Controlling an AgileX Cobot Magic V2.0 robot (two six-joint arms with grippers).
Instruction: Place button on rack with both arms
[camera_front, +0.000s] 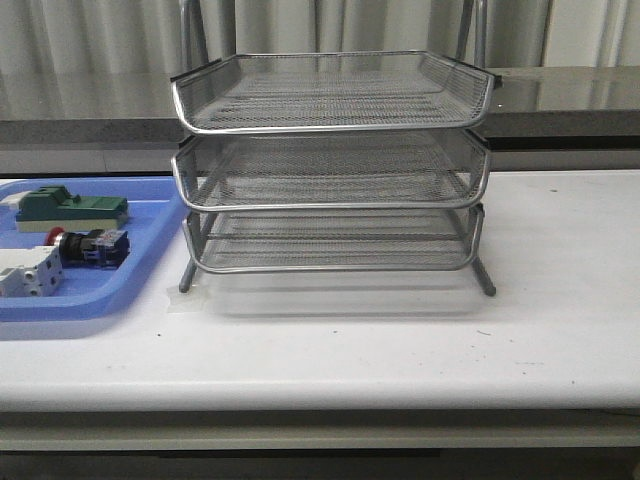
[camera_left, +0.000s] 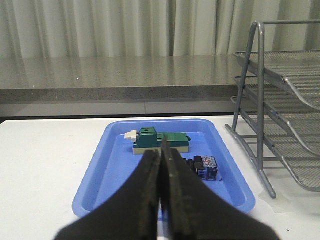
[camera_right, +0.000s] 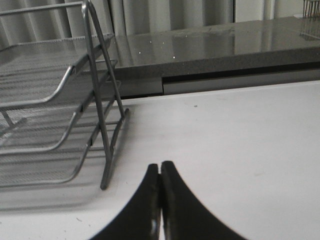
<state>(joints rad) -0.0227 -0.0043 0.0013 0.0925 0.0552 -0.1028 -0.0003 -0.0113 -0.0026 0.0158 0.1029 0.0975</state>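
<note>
Looking over the table in the front view, the button (camera_front: 88, 245) lies on its side in the blue tray (camera_front: 140, 270), with its red head toward the tray's outer end and its blue rear toward the rack (camera_front: 332, 160), so its long axis runs about parallel to the table's front edge. A green block (camera_front: 70, 207) lies just behind it and a white terminal block (camera_front: 28, 272) just in front. No arm shows in this view, and the three tiers of the rack hold nothing that I can see. In the left wrist view, the left gripper (camera_left: 161, 155) has its fingers pressed together and holds nothing; the button (camera_left: 204, 166) is ahead of the fingertips and a little toward the rack side, partly hidden behind one finger, and its long axis lies across the line of the fingers. In the right wrist view, the right gripper (camera_right: 160, 167) is also closed on nothing, over bare table beside the rack's leg (camera_right: 111, 150), and the button is not seen here at all. I judge that the left arm is clearly the nearer one, and that it must first open its fingers before it reaches forward.
</note>
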